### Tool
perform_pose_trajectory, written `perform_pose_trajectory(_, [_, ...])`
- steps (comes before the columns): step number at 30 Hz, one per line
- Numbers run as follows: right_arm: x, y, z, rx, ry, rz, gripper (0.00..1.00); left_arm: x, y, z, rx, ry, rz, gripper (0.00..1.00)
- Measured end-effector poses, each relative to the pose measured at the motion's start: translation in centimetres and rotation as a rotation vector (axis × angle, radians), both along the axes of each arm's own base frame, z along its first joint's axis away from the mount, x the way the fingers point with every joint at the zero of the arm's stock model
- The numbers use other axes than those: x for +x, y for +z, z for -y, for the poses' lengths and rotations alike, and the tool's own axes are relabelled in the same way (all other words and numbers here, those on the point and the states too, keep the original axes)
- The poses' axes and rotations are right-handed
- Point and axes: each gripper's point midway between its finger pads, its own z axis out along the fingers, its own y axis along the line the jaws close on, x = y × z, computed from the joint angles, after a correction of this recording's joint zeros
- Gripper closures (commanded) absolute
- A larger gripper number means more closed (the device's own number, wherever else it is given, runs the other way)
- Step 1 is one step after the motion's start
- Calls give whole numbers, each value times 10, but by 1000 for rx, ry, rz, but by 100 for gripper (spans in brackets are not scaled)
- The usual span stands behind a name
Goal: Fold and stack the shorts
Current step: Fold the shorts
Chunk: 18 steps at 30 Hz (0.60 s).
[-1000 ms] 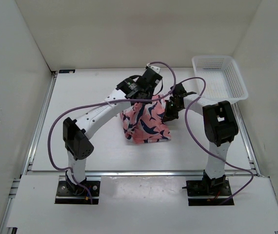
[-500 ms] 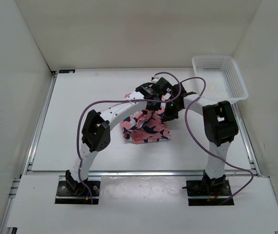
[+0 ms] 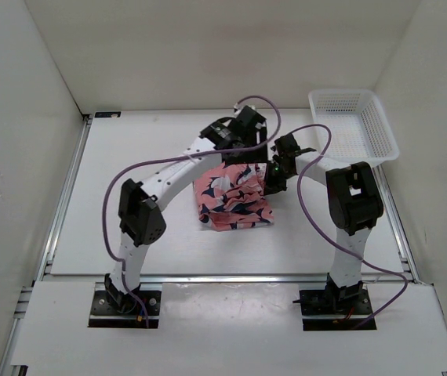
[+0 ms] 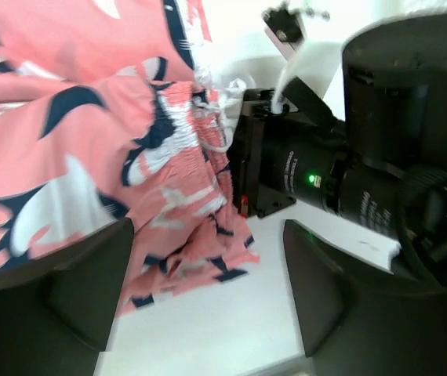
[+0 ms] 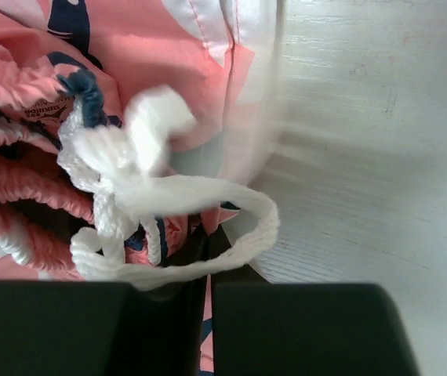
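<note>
The coral-pink shorts [image 3: 231, 200] with navy-and-white shapes lie in a folded heap at mid-table. My left gripper [image 3: 247, 154] hovers well above their far edge. In the left wrist view it [image 4: 208, 313] stands wide open, with only the table and a hem of the shorts [image 4: 90, 164] between its fingers [image 4: 74, 290]. My right gripper [image 3: 274, 178] sits at the shorts' right edge. In the right wrist view it [image 5: 209, 298] is shut on a strip of pink fabric of the shorts [image 5: 153, 47], under the white drawstring [image 5: 168, 227].
A white mesh basket [image 3: 341, 93] stands at the back right of the table [image 3: 129, 180]. The right arm's black wrist [image 4: 325, 172] is close in front of the left gripper. White walls enclose three sides.
My left gripper has opened and let go of the shorts, which dropped from a raised tent to a flat heap. The left arm moved slightly down and to the right. The right gripper has stayed put.
</note>
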Motion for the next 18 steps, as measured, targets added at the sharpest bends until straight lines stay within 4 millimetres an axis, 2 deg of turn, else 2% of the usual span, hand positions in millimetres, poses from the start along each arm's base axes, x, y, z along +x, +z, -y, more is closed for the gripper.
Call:
perform_pose_trajectory(1, [0,0,0,1,-2,0,91,0,9,-8,-22,11,-1,26])
perform_pose_trajectory(2, [0,1,0,2,-4,3,81,2,19,-18,-41,28,3,32])
perform_pose_trajectory(3, [-1,1,0,4,-8,4,75,4,29,-30,-59,48,12,45])
perform_pose_trajectory(4, [-1,2,1,3,-12,9,72,6,39,-44,-72,72,21,54])
perform_pose_trajectory(6, [-5,4,7,-23,-23,19,60,7,53,-72,-87,121,35,71])
perform_pose_trajectory(7, [-7,6,11,-44,-26,25,59,8,57,-88,-89,148,41,82])
perform_pose_trajectory(9, [-14,9,24,-100,-37,31,58,7,57,-112,-79,190,37,90])
perform_pose_trajectory(11, [-20,19,38,-159,-53,48,58,3,46,-125,-56,208,18,90])
perform_pose_trajectory(14, [-26,46,52,-200,-69,108,67,-5,15,-132,-9,211,-43,90])
perform_pose_trajectory(15, [-26,58,53,-198,-70,137,72,-10,1,-134,8,208,-73,90])
perform_pose_trajectory(18, [-23,87,46,-167,-63,207,72,-23,-38,-133,22,182,-156,90])
